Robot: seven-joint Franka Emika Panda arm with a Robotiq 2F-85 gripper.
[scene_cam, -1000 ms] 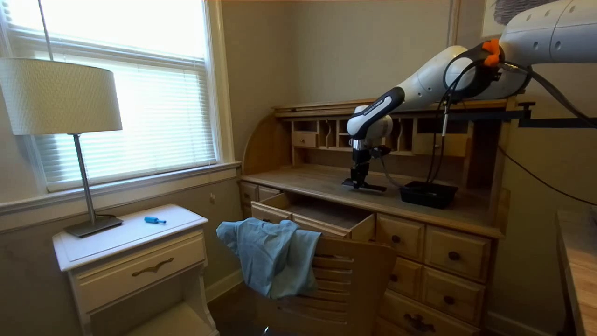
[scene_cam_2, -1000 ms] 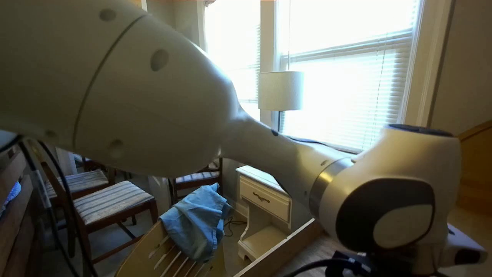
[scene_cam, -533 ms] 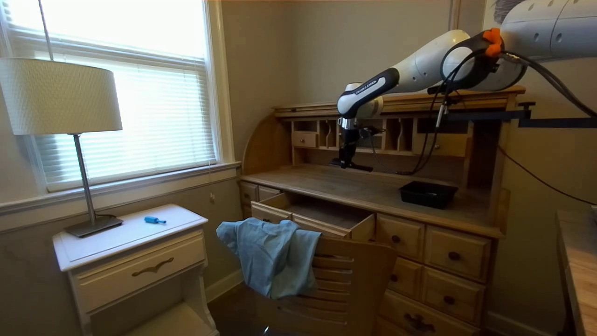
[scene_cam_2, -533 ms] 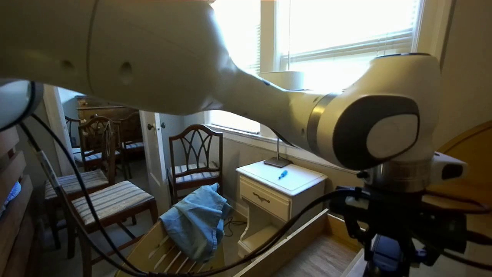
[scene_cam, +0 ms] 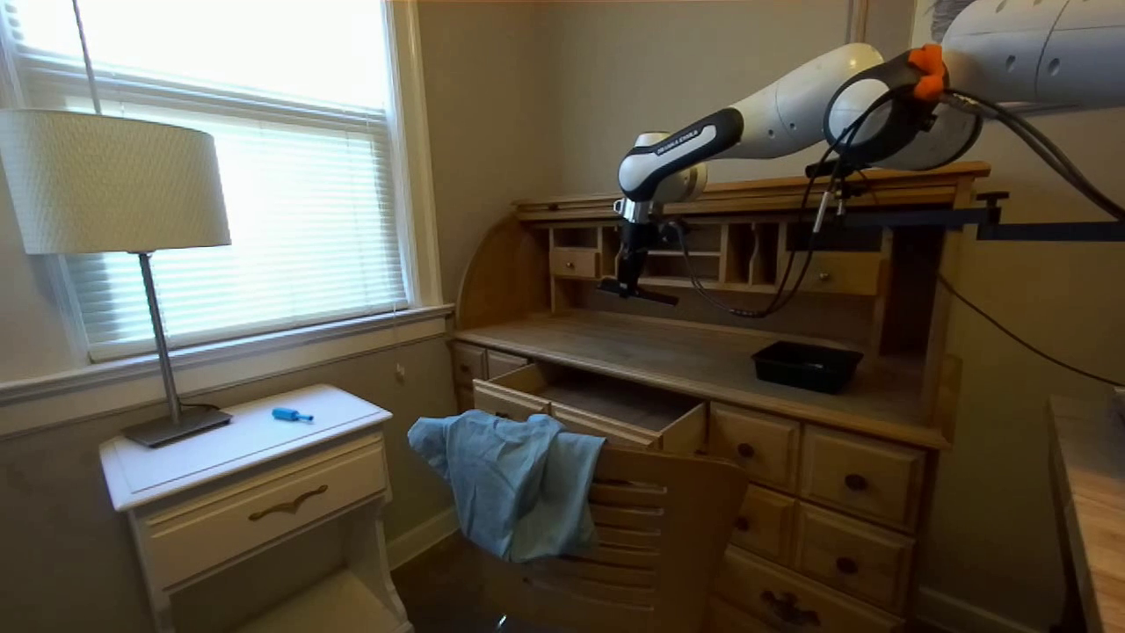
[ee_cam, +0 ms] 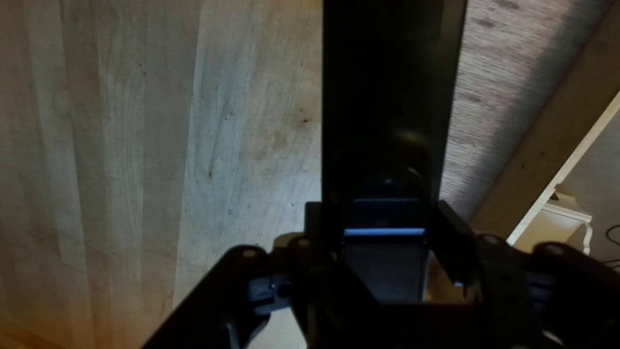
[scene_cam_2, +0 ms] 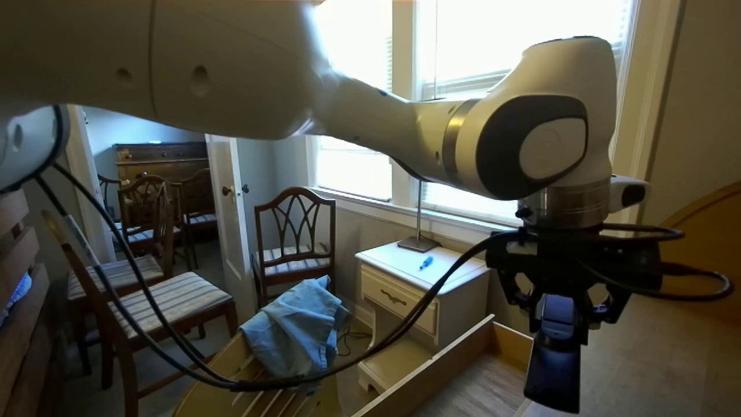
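Dark slab point(scene_cam_2: 553, 370): long, flat, near-black, with a glossy sheen; I cannot tell what it is.
Pale strip point(ee_cam: 385, 232): a thin bluish band crossing the slab inside my gripper point(ee_cam: 380, 220).
Grip: my jaws press its two long sides, and both ends stick out.
Lie: close to level, running roughly along the front edge of the desk point(scene_cam: 606, 338).
Height: well above the desk.
Place: between the front corners, hiding part of the front edge in my wrist view.
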